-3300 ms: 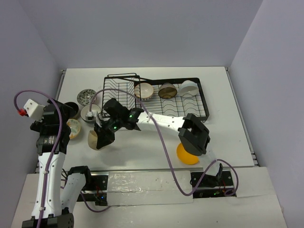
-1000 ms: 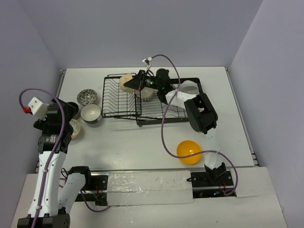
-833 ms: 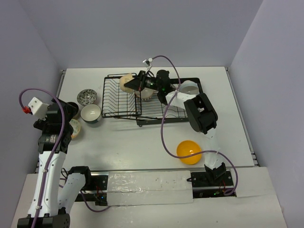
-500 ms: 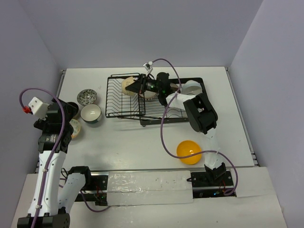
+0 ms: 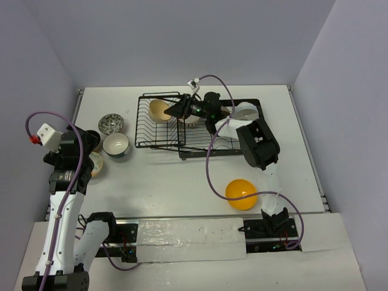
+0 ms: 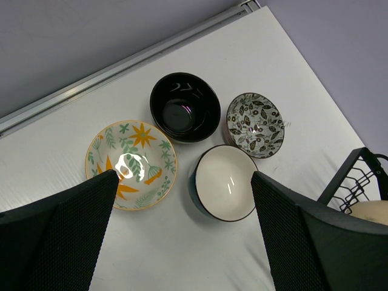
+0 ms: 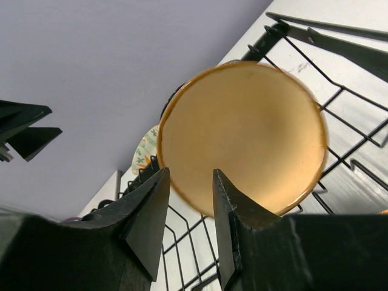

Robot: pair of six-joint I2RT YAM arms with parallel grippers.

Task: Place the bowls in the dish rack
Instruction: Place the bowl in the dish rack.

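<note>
- The right fingers (image 5: 177,111) reached over the dish rack (image 5: 250,144) by the counter's (image 5: 182,176) far edge, their tips at the rim of a tan bowl (image 5: 158,110).
- That tan bowl stood on edge in the deeper basket at the rack's left end, its hollow facing the fingers.
- A white bowl (image 5: 244,111) leaned in the tray section at the rack's right end. Other bowls under the right arm were mostly hidden.
- An orange-yellow bowl (image 5: 240,194) sat alone near the counter's near edge, well apart from the rack.
- More bowls were clustered by the counter's left edge, outside the rack.
- From the left wrist, the left fingers (image 6: 63,233) were spread wide with nothing between them, hanging above four upright bowls.
- These were a black bowl (image 6: 185,108), a leaf-patterned bowl (image 6: 255,124), a dark bowl with a white inside (image 6: 225,182) and a yellow floral bowl (image 6: 131,162), close together.
- The rack's corner and a sliver of the tan bowl showed at this view's right edge.
- From the right wrist, the right fingers were parted. The tan bowl's lower rim sat in the gap between them, seemingly let go rather than pinched.
- The bowl stood among the basket's black wires, its rim slightly blurred.
</note>
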